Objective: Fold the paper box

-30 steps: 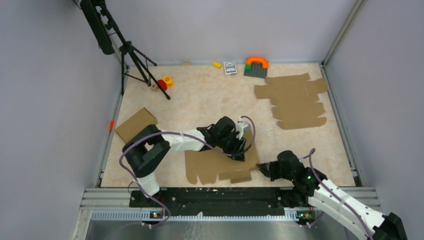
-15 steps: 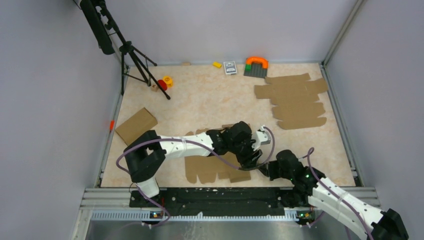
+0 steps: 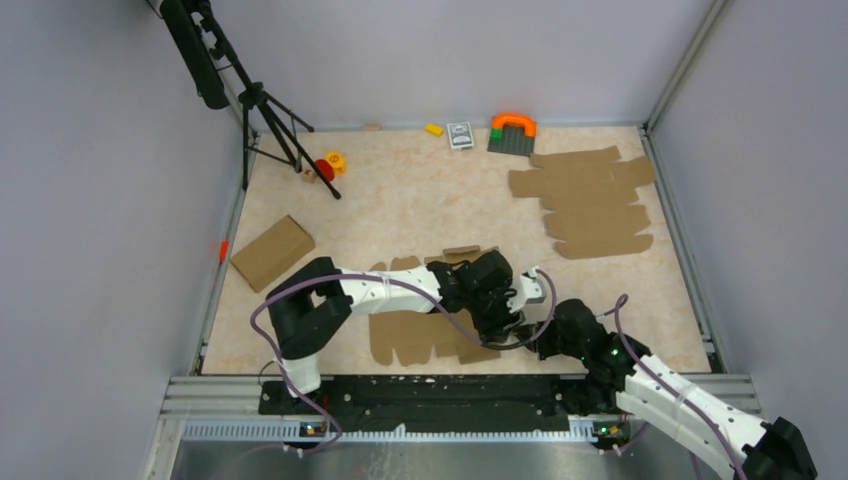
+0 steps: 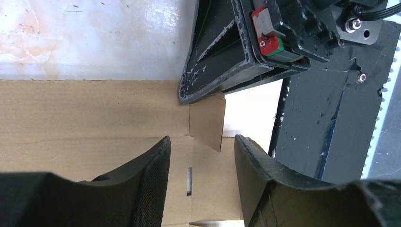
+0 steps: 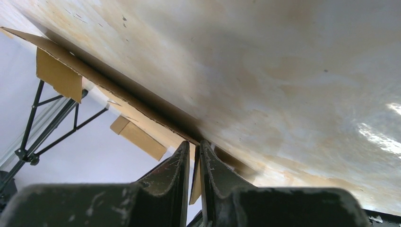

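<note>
The paper box (image 3: 425, 335) lies flat as a brown die-cut sheet near the table's front edge. My left arm reaches across it, and my left gripper (image 3: 510, 318) hovers over the sheet's right end. In the left wrist view that gripper (image 4: 201, 139) is open with nothing held, above a slotted panel (image 4: 208, 175). My right gripper (image 3: 535, 335) sits at the sheet's right edge. Its jaws (image 5: 194, 144) are shut on a thin cardboard flap of the box (image 5: 59, 75). The left wrist view shows its fingers (image 4: 213, 80) pinching a small tab (image 4: 206, 125).
A pile of similar cardboard sheets (image 3: 590, 200) lies at the back right. A folded brown box (image 3: 272, 250) rests at the left. A black tripod (image 3: 270, 115) stands at the back left, beside small toys (image 3: 328, 165). More toys (image 3: 512, 130) line the back wall.
My left arm has shifted a little at the sheet's right end, and its jaws have widened. The right gripper has stayed on the flap.
</note>
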